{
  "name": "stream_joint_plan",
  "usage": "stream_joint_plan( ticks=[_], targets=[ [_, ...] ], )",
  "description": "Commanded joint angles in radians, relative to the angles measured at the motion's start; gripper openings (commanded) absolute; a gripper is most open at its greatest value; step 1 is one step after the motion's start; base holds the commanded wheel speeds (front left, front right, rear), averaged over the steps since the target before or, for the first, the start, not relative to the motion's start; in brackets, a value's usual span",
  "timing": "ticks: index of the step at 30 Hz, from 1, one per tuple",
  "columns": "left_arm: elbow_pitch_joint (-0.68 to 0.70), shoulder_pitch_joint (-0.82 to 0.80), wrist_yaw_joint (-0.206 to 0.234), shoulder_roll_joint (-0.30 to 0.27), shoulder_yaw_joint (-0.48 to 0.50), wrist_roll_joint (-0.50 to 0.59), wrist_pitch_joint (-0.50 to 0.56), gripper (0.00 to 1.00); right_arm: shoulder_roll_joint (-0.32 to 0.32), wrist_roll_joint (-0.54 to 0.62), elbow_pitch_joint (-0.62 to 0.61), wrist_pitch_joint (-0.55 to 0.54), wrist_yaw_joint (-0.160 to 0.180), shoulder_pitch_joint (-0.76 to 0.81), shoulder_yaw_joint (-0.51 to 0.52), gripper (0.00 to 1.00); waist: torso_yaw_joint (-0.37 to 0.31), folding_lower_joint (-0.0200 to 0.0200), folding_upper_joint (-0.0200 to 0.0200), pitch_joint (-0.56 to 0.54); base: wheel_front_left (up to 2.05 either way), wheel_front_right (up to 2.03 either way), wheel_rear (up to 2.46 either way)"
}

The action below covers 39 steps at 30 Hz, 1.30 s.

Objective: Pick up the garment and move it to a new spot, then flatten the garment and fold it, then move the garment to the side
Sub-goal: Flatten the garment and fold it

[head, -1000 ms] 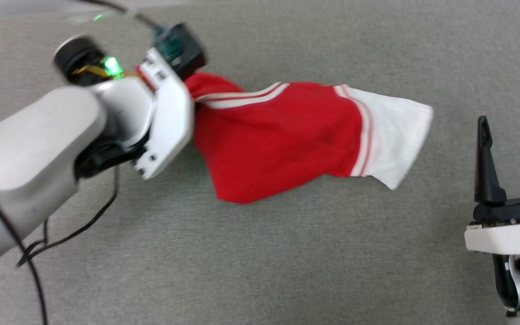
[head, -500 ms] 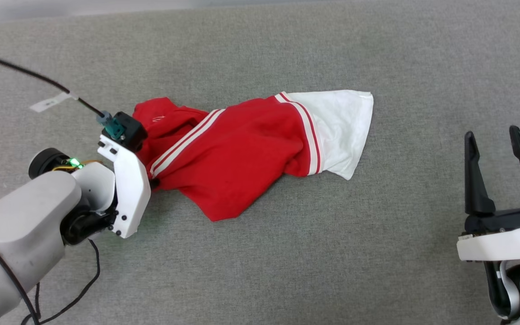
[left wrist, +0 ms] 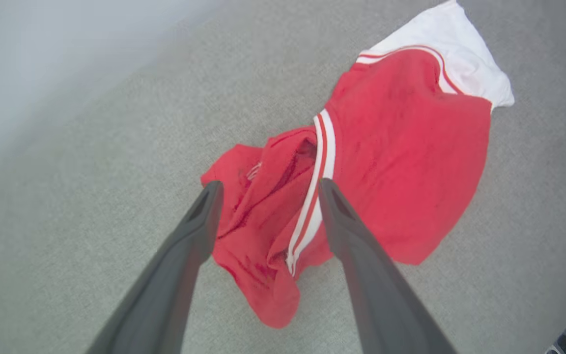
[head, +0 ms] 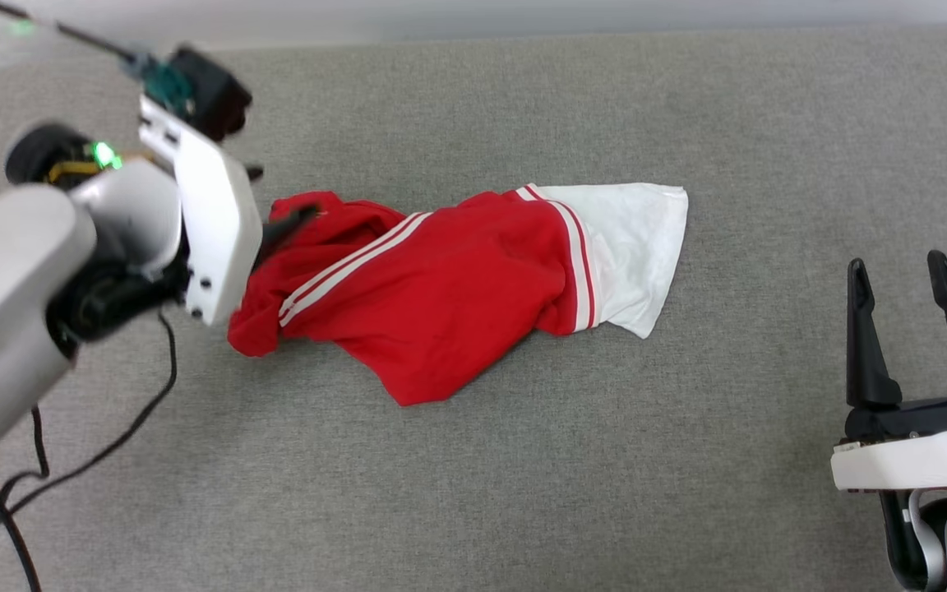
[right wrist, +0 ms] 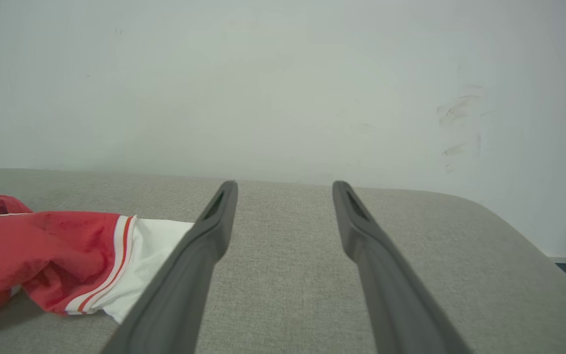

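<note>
The garment [head: 441,304] lies crumpled on the grey surface: a red body with white stripes and one white sleeve [head: 634,247] pointing right. My left gripper [head: 276,201] hovers over its bunched left end, open. In the left wrist view the left gripper [left wrist: 268,184] has spread fingers, with the garment [left wrist: 401,162] lying loose on the surface below them. My right gripper [head: 897,267] stands open and empty at the lower right, well clear of the cloth. The right wrist view shows the right gripper [right wrist: 285,184] with the garment [right wrist: 42,246] off to its left.
The grey padded surface [head: 523,493] spreads wide around the garment. A pale wall [right wrist: 283,83] rises behind it. The surface's rounded right edge [right wrist: 523,231] drops away. A black cable [head: 103,448] trails from my left arm at the lower left.
My left gripper, shut on the garment's left end before, has opened and risen off it. The cloth's left end has slumped onto the surface. The right gripper holds still.
</note>
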State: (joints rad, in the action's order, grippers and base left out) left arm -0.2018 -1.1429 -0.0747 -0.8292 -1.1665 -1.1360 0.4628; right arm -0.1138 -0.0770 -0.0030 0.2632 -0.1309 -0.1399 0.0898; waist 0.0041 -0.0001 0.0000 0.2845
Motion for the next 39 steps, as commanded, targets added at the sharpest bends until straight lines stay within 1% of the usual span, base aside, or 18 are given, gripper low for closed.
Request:
stream_joint_plan(
  ticks=[1,3,7,12,15,18,21,25,29,30,31,32,35,37,39],
  targets=[
    [0.028,-0.048,0.014,0.001,0.016,0.010,0.020,1.00,0.005,-0.001,-0.010,0.002,0.000,-0.014,-0.004,1.00,-0.008,0.0001,0.0000,0.016,0.00,0.00,0.00],
    [0.046,-0.089,0.021,0.013,0.024,0.011,0.051,1.00,0.003,0.003,-0.016,0.002,0.000,-0.031,-0.011,1.00,-0.017,0.0001,0.0000,0.032,0.00,0.00,0.00],
    [0.040,-0.169,0.018,0.063,0.035,-0.019,0.131,1.00,-0.003,0.008,-0.030,0.002,0.000,-0.063,-0.032,1.00,-0.042,0.0001,0.0000,0.078,0.00,0.00,0.00],
    [-0.029,-0.253,-0.004,0.139,-0.016,-0.004,0.264,1.00,-0.005,0.019,-0.047,0.002,0.000,-0.107,-0.059,1.00,-0.082,0.0001,0.0000,0.142,0.00,0.00,0.00],
    [-0.087,-0.279,-0.015,0.178,-0.048,0.015,0.323,1.00,-0.001,0.021,-0.054,0.002,0.000,-0.129,-0.070,1.00,-0.104,0.0001,0.0000,0.175,0.00,0.00,0.00],
    [-0.149,-0.269,-0.030,0.209,-0.078,0.039,0.370,1.00,0.005,0.023,-0.057,0.002,0.000,-0.147,-0.080,1.00,-0.125,0.0001,0.0000,0.200,0.00,0.00,0.00],
    [-0.204,-0.233,-0.041,0.233,-0.094,0.049,0.395,1.00,0.011,0.026,-0.055,0.002,0.000,-0.157,-0.085,1.00,-0.143,0.0001,0.0000,0.215,0.00,0.00,0.00],
    [-0.243,-0.199,-0.049,0.248,-0.101,0.040,0.408,1.00,0.016,0.028,-0.053,0.002,0.000,-0.162,-0.082,1.00,-0.153,0.0001,0.0000,0.224,0.00,0.00,0.00],
    [-0.271,-0.137,-0.053,0.261,-0.120,0.079,0.428,1.00,0.021,0.031,-0.054,0.002,0.000,-0.163,-0.080,1.00,-0.159,0.0001,0.0000,0.229,0.00,0.00,0.00],
    [-0.270,-0.131,-0.054,0.263,-0.123,0.088,0.416,0.77,0.022,0.033,-0.053,0.002,0.000,-0.163,-0.079,1.00,-0.158,0.0001,0.0000,0.229,0.00,0.00,0.00],
    [-0.260,-0.127,-0.054,0.269,-0.123,0.091,0.399,0.26,0.023,0.035,-0.052,0.002,0.000,-0.162,-0.078,1.00,-0.157,0.0001,0.0000,0.227,0.00,0.00,0.00],
    [-0.251,-0.127,-0.054,0.274,-0.124,0.089,0.386,0.00,0.024,0.036,-0.051,0.002,0.000,-0.159,-0.077,1.00,-0.154,0.0001,0.0000,0.221,0.00,0.00,0.00],
    [-0.225,-0.159,-0.054,0.260,-0.117,0.104,0.324,0.00,0.024,0.037,-0.048,0.002,0.000,-0.148,-0.078,1.00,-0.146,0.0001,0.0000,0.196,0.00,0.00,0.00],
    [-0.207,-0.186,-0.054,0.247,-0.112,0.108,0.259,0.00,0.025,0.038,-0.046,0.002,0.000,-0.135,-0.074,1.00,-0.137,0.0001,0.0000,0.169,0.00,0.00,0.00],
    [-0.182,-0.208,-0.055,0.248,-0.111,0.122,0.190,0.00,0.024,0.039,-0.042,0.002,0.000,-0.116,-0.067,1.00,-0.123,0.0001,0.0000,0.139,0.00,0.00,0.00]
  ],
)
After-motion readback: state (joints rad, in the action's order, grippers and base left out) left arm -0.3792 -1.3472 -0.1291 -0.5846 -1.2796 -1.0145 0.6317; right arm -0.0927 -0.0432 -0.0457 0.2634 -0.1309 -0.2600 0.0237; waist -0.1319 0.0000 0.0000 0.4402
